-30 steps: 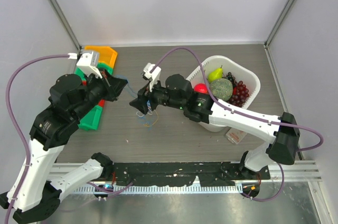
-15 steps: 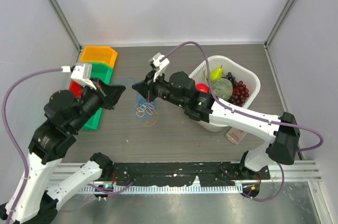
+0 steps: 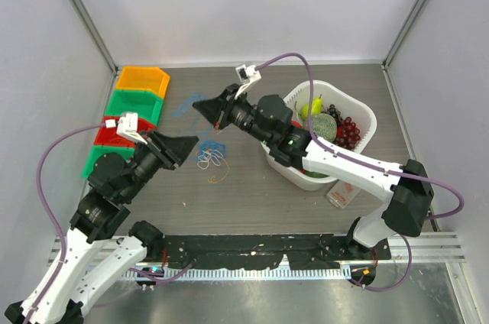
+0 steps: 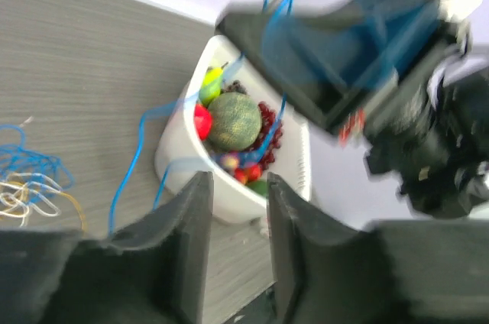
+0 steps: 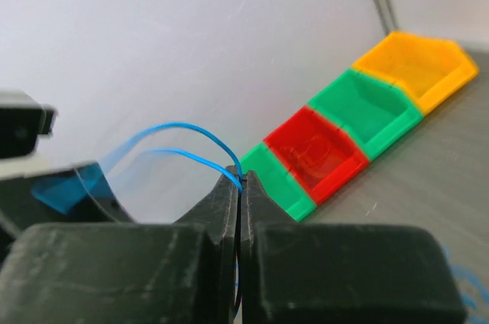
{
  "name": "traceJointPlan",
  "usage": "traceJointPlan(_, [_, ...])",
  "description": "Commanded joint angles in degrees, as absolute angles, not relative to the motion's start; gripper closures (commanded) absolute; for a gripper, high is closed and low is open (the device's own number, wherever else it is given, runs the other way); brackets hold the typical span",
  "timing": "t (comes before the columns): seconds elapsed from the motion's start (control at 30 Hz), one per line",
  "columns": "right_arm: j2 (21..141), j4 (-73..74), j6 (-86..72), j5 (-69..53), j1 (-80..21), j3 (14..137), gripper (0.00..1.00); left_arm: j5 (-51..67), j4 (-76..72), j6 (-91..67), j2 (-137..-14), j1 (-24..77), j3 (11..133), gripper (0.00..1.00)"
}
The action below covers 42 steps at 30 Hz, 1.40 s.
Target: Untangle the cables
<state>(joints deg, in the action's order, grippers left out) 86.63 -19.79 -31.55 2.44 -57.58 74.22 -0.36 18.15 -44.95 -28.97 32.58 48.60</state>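
Risk: knot in cables may be tightened, or blue strand snapped, if pulled harder by right gripper, jaws closed on it | left gripper jaws seen apart, nothing held | clump located on desk between grippers | fruit basket crowded by right arm; 4 bins set aside at left.
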Motion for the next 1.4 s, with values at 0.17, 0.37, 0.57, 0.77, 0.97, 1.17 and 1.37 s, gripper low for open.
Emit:
traceJointPlan(0.17, [83.24,-17.25,-8.74,-13.78,-50.18,74.97,0.99,8.16,32.41,-35.27,-26.80,32.61,55.44,0.00])
traceJointPlan(0.37, [79.99,-6.34,2.35,-19.77,-50.10,74.00,0.99,4.50,41.38,-30.32,-33.55,32.61,69.23,0.05])
traceJointPlan(0.57, [77.52,-3.87,5.10,-23.02,-50.10,71.99,0.99,7.28,47.10,-32.78,-47.26,32.52,81.64,0.17])
traceJointPlan(0.77, [77.17,-2.29,5.36,-25.57,-50.19,72.24,0.99,14.84,46.50,-34.19,-55.01,32.52,83.59,0.30])
traceJointPlan(0.97, [77.17,-1.67,5.71,-26.28,-50.62,72.25,1.00,19.32,44.21,-35.51,-57.74,30.42,82.53,0.48])
traceJointPlan(1.17, [76.82,-1.85,5.80,-25.66,-50.89,72.42,0.99,22.85,42.63,-37.09,-58.54,29.44,79.90,0.59])
traceJointPlan(1.37, [77.08,-2.02,5.71,-25.84,-51.15,72.86,0.99,22.86,42.45,-37.36,-59.24,28.83,78.93,0.72])
